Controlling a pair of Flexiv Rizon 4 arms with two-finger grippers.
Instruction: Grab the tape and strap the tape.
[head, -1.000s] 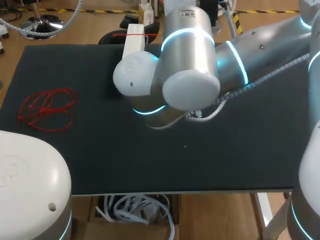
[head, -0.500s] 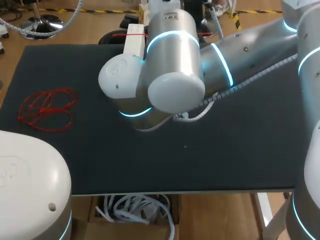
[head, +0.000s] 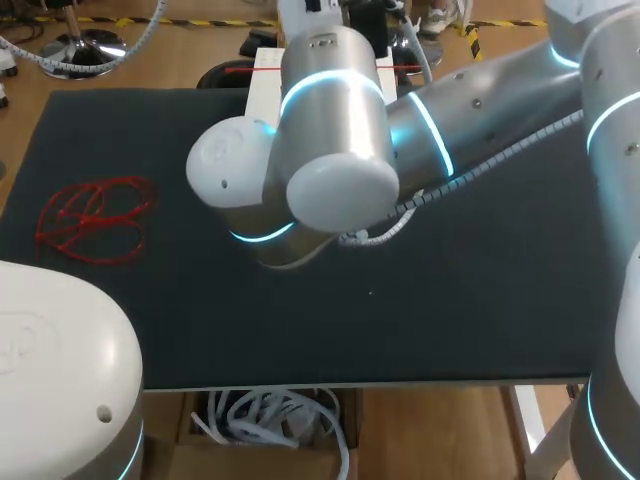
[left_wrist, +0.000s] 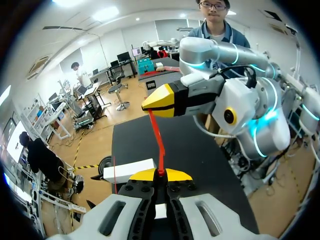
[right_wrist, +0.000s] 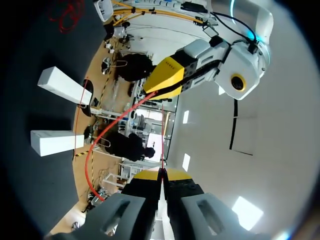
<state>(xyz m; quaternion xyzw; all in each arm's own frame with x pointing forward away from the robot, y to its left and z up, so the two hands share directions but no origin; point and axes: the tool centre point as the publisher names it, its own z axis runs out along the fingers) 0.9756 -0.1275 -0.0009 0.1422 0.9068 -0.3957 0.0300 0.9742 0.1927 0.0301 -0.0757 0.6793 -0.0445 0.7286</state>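
Red tape (left_wrist: 159, 142) clamped: left end effector (left_wrist: 160, 174), right end effector (right_wrist: 162, 173); two white blocks (right_wrist: 65, 85).

red tape (left_wrist: 159, 145) | thin strip, taut in the air | loose red tangle (head: 95, 220), maybe more tape, flat at left

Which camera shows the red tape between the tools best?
The left wrist view: the red tape runs plainly from left tool to right tool. The right wrist view shows it thinner. Head view: it is out of frame.
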